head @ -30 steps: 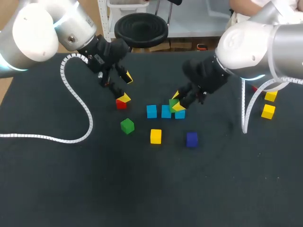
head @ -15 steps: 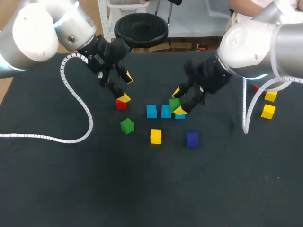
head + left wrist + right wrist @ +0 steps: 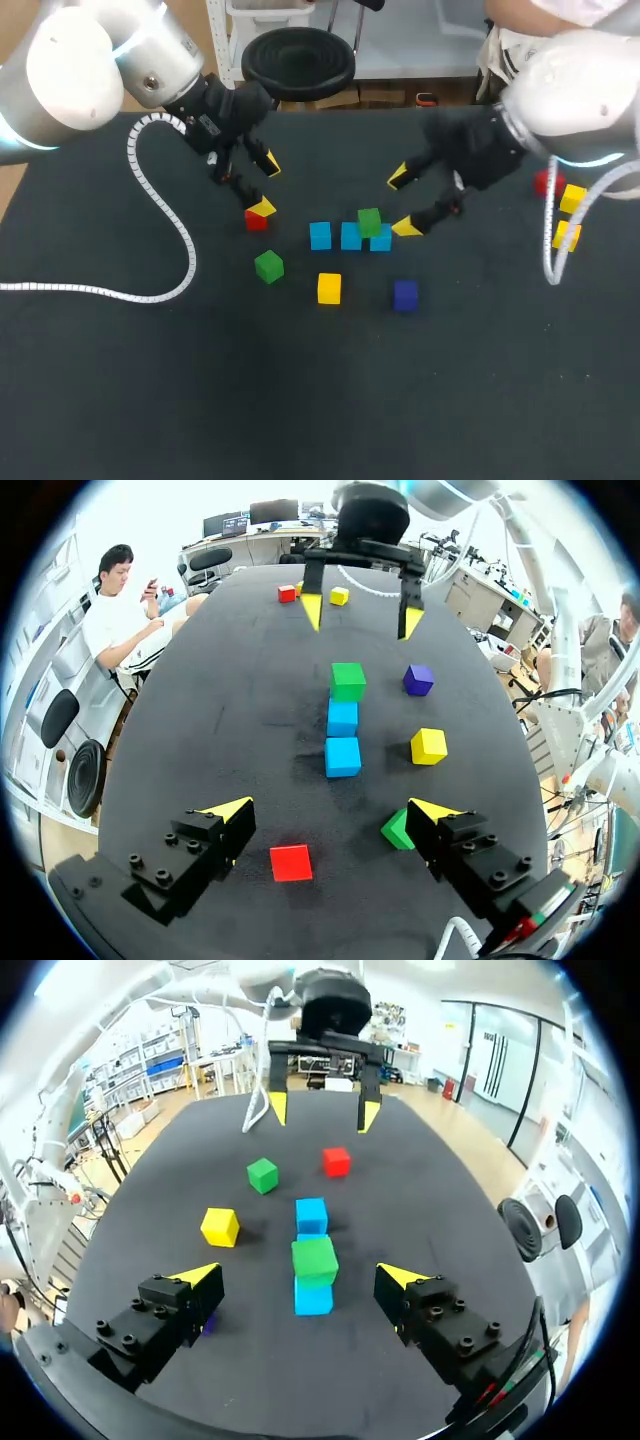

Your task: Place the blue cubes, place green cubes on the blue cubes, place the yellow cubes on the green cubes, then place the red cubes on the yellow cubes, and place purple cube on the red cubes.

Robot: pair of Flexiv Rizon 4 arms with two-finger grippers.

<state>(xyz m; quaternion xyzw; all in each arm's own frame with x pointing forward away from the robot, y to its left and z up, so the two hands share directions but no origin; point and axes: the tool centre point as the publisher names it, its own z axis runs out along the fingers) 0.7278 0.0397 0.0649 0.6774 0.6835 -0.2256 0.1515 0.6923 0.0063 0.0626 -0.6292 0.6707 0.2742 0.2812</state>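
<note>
Green cube [image 3: 369,221] resting on the blue cubes [image 3: 348,236], middle of the frame. Right gripper [image 3: 402,202] beside it, fingers apart, empty. Left gripper [image 3: 267,186] upper left, open too, over red cube [image 3: 256,222].

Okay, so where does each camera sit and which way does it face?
Head view: above and behind the robot, looking down on the table; both arms show, left pincer and right pincer open.
Left wrist view: on the left wrist, looking past its own pincer toward the right pincer.
Right wrist view: on the right wrist, past its own pincer toward the left one.
Shared: both wrist views show the green cube on blue cubes, from opposite ends.
</note>
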